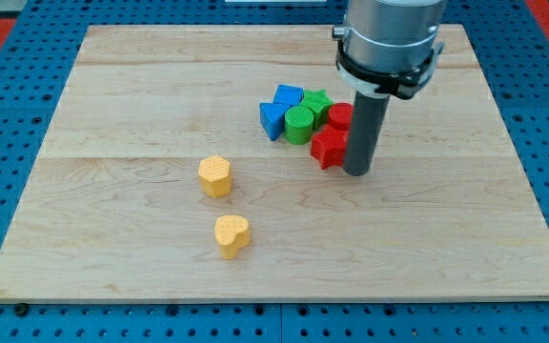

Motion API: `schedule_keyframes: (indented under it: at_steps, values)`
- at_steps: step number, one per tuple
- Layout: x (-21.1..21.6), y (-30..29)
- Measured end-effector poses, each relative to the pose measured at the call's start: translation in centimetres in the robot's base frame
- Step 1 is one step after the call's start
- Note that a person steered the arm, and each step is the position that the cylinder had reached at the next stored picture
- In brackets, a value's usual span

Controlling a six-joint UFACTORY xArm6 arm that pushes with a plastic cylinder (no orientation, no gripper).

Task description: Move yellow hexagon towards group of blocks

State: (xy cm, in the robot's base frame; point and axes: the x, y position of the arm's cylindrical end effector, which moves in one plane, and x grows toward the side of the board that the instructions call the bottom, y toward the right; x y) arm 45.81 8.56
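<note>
The yellow hexagon [214,175] sits alone left of the board's centre. A yellow heart-shaped block [232,235] lies just below it. The group of blocks lies up and to the right: a blue block [273,119], a second blue block [288,96], a green cylinder [299,124], a green star [316,102], a red block [329,148] and another red block [339,116]. My tip [356,172] rests on the board at the right side of the lower red block, far right of the yellow hexagon.
The wooden board [112,95] lies on a blue perforated table [8,114]. The arm's grey body [389,43] hangs over the board's upper right and hides part of the red blocks.
</note>
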Motion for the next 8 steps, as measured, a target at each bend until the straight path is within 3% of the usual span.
schedule_keyframes:
  at_steps: [1, 3, 5, 8]
  values:
    - [-1.2, -1.7]
    - [3.4, -3.2]
    - [3.7, -13.0]
    - [3.5, -20.4]
